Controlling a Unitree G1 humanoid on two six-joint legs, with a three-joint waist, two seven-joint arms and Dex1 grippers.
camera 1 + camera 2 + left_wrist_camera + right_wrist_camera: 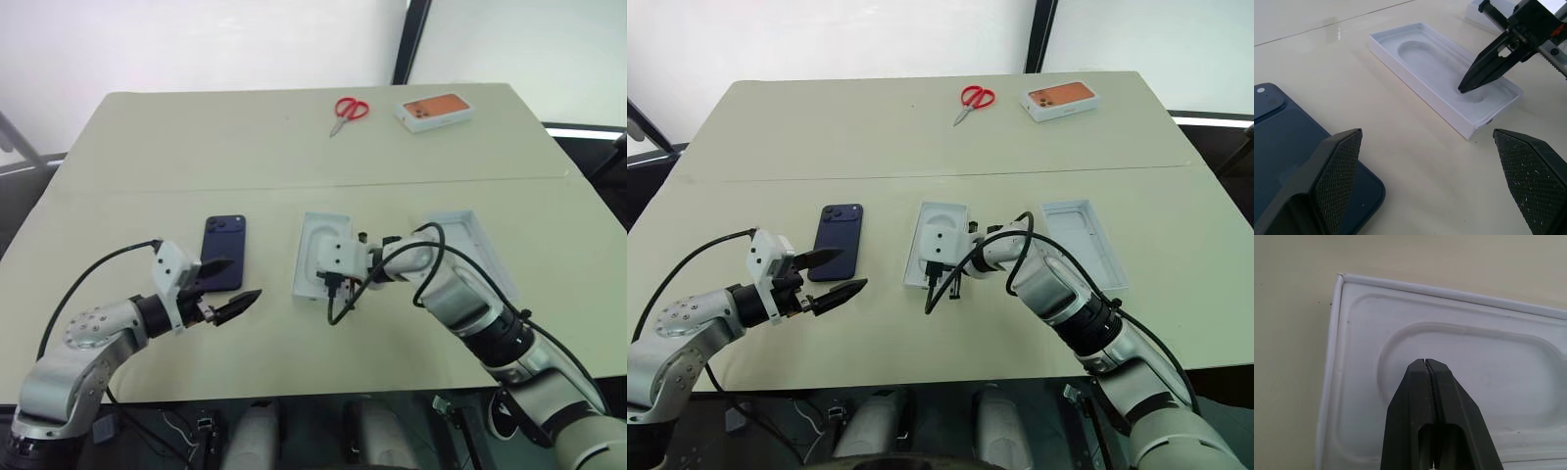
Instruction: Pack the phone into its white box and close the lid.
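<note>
Pale green table (294, 137), head views: phone (224, 252) lies flat beside the left gripper (223, 290), jaws wide and empty; white box (315, 257) sits centre with the right gripper (338, 291) over it; lid (1083, 243) lies to its right.

Left wrist view: phone looks thin, rigid, glossy, likely slippery; grip the long edges.

Right wrist view: right fingers pressed together, holding nothing, above the box's recess.
</note>
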